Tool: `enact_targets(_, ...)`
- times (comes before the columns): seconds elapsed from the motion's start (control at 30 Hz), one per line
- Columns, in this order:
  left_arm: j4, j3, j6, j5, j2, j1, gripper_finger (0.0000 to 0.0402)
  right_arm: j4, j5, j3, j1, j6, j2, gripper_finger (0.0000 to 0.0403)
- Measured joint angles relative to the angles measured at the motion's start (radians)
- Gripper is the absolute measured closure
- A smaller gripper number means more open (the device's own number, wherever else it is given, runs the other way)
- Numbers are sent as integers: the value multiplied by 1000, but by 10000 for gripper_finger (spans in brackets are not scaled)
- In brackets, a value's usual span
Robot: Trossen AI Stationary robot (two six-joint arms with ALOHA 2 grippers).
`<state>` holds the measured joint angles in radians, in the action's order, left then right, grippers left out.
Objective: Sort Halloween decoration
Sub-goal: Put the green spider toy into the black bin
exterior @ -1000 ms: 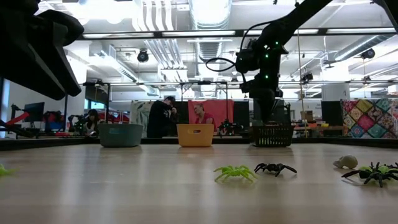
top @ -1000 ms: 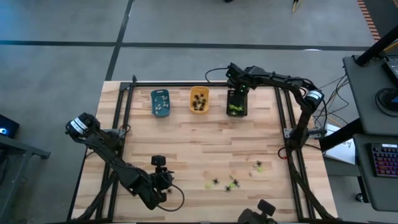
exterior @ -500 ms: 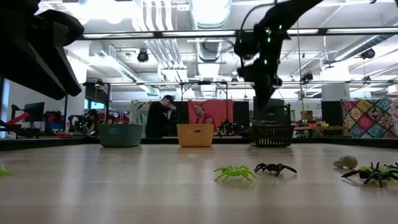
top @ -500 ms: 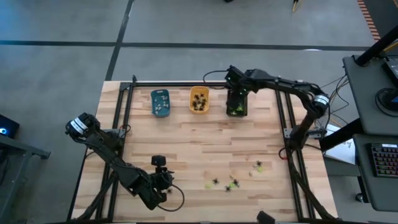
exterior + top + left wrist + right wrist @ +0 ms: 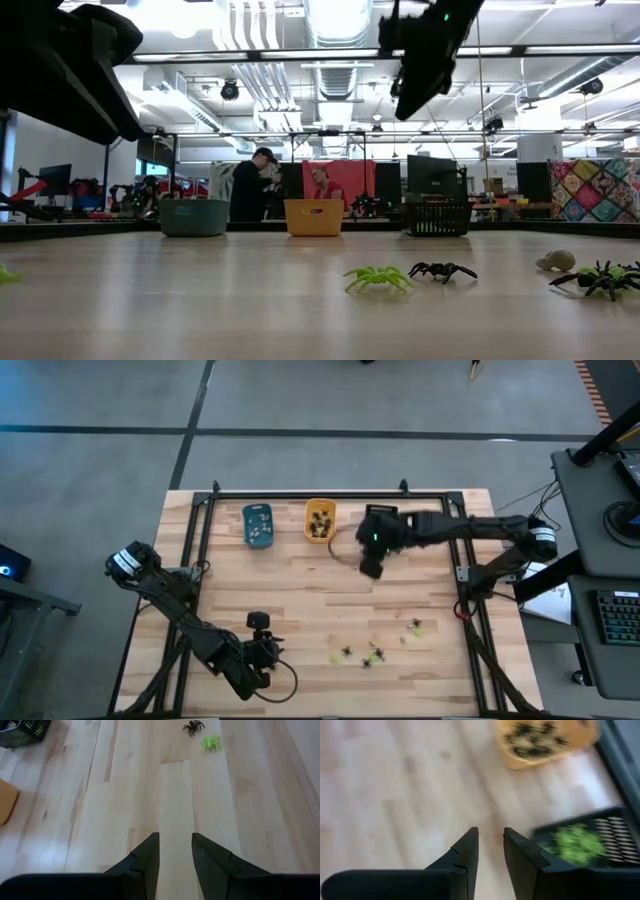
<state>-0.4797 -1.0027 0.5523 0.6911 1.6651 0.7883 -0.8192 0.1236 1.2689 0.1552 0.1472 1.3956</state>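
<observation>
Since the earlier frame the right gripper (image 5: 368, 565) has swung from above the black tray out over bare wood nearer the table's middle; the left arm has barely stirred.

High view: the right gripper hangs over the table (image 5: 300, 600), in front of the orange tray (image 5: 320, 520) and the spot where the black tray stood, which its arm now hides. The blue tray (image 5: 258, 525) sits left of the orange one, with pale bits inside. The left gripper (image 5: 262, 660) waits near the front edge. Most loose spiders (image 5: 374, 654), black and green, lie on the front middle and right part of the table, but some lie right by the left gripper.

Low view: the right gripper (image 5: 425, 55) is high above the table. The blue tray (image 5: 193, 216), orange tray (image 5: 314, 216) and black tray (image 5: 437, 217) stand in a row at the back. A green spider (image 5: 378, 277) and a black spider (image 5: 442, 270) lie just beside each other in front; a pale skull (image 5: 556, 261) and another black spider (image 5: 602, 277) lie at the right. Two people stand behind the table.

Left wrist view: the fingers (image 5: 150, 855) stand a narrow gap apart, holding nothing; a black and a green spider lie well ahead.

Right wrist view: the fingers (image 5: 467, 852) are a slim gap apart and empty. Green spiders (image 5: 577, 844) fill the black tray; dark ones lie in the orange tray.
</observation>
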Motion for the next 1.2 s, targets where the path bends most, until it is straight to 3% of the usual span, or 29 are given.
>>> enact_targets(0.33,-8,0,45,-117,0,1,304,258,9,-99,-329,97,9,328)
enact_targets(0.7,-81,0,98,-238,0,11,304,696,11,-295,-528,105,20,326)
enact_targets(0.9,-114,0,66,-237,0,39,288,718,119,-350,-576,130,20,332)
enact_targets(1.07,-173,0,72,-233,0,80,272,675,124,-356,-614,168,19,328)
enact_targets(1.2,-174,0,98,-229,0,105,269,542,123,-354,-654,307,18,331)
